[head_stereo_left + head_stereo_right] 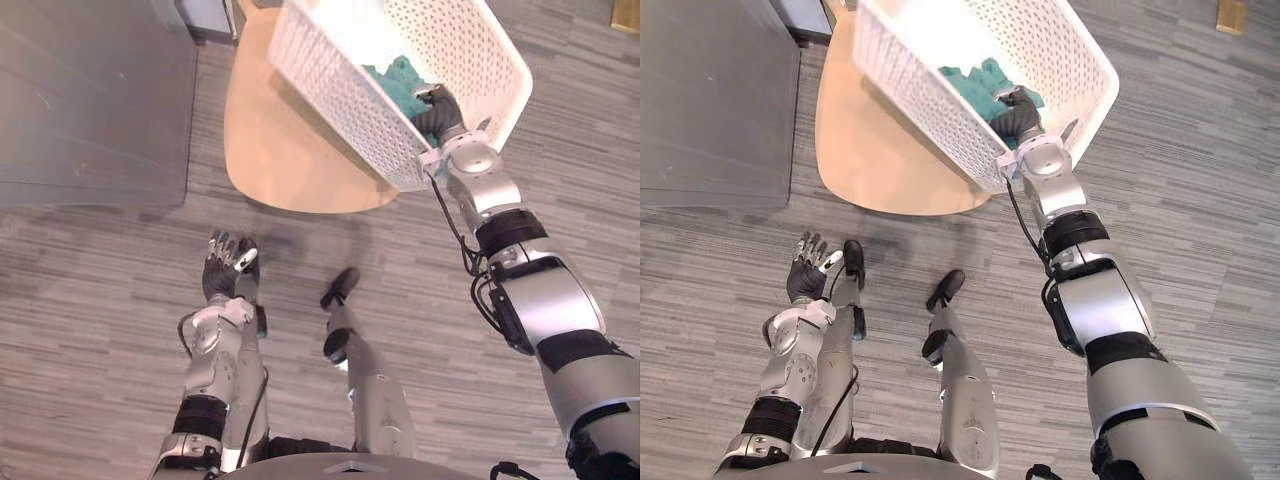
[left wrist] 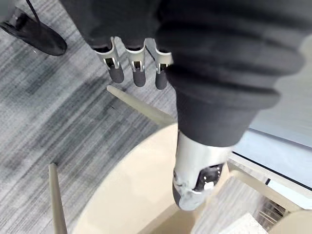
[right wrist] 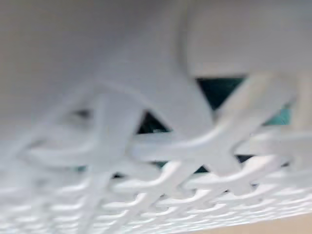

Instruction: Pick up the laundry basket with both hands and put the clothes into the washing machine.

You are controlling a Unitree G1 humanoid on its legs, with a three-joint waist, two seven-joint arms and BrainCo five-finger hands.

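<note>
Clothes [image 1: 397, 77] of teal colour lay inside the white laundry basket [image 1: 340, 100], against its near wall. The basket had perforated walls and was over the right part of a beige chair's seat, with its right end reaching past the seat's edge. I could not tell whether it rested fully on the seat.

The right hand [image 1: 440, 112] was at the basket's near rim, with its dark cover over the rim and just beside the teal clothes. Its fingers were hidden behind the rim and the cloth, so I could not tell whether they gripped anything. In the right wrist view the white lattice of the basket was very close, and some teal cloth showed through the holes.

The left hand [image 1: 228, 265] hung low over the grey striped floor [image 1: 90, 300], near the chair but well apart from the basket. Its fingers [image 2: 139, 73] were straight and relaxed, the thumb [image 2: 195, 185] stood apart, and it held nothing. In the left wrist view the chair's seat and its thin legs showed past the fingers.

A flat grey panel [image 1: 90, 100] lay to the left of the chair.
</note>
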